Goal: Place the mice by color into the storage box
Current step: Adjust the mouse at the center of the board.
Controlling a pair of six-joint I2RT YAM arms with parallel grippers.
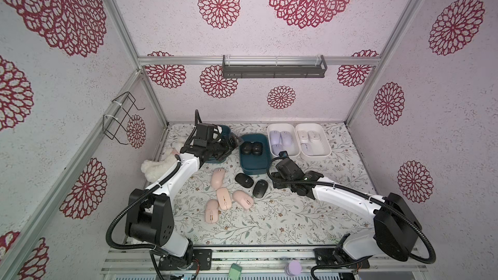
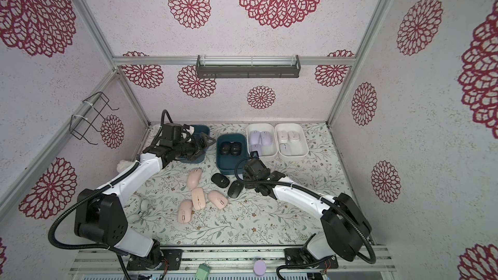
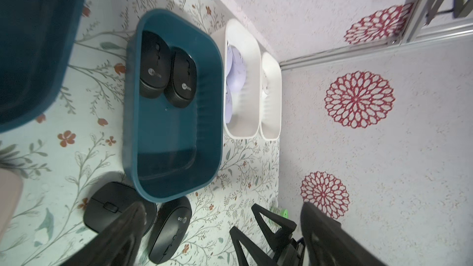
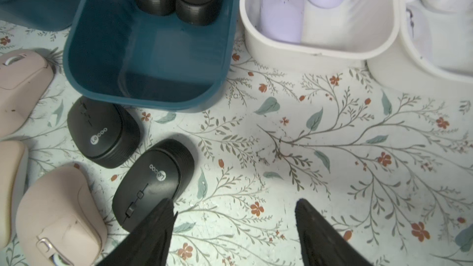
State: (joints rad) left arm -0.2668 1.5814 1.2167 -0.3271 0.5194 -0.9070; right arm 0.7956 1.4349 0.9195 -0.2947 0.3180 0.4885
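Observation:
Several peach-pink mice (image 1: 224, 197) and two black mice (image 1: 244, 179) (image 1: 260, 188) lie loose mid-table. At the back, a teal storage box (image 1: 254, 169) holds two black mice (image 1: 245, 148). Beside it a white box (image 1: 269, 130) holds lavender mice (image 1: 280, 138). A second white box (image 1: 315, 154) holds white mice (image 1: 310, 137) and one lavender mouse (image 1: 305, 148). My left gripper (image 3: 222, 207) hovers open and empty over another teal box (image 2: 198, 130). My right gripper (image 4: 233, 200) is open and empty well above the cloth, one fingertip (image 4: 163, 211) beside a loose black mouse (image 4: 153, 182).
A fluffy white plush toy (image 1: 159, 167) lies at the left, behind my left arm. A small pale clock (image 2: 134, 208) sits near the left arm's base. A wire rack (image 1: 121, 119) hangs on the left wall, a dark shelf (image 1: 273, 70) on the back wall.

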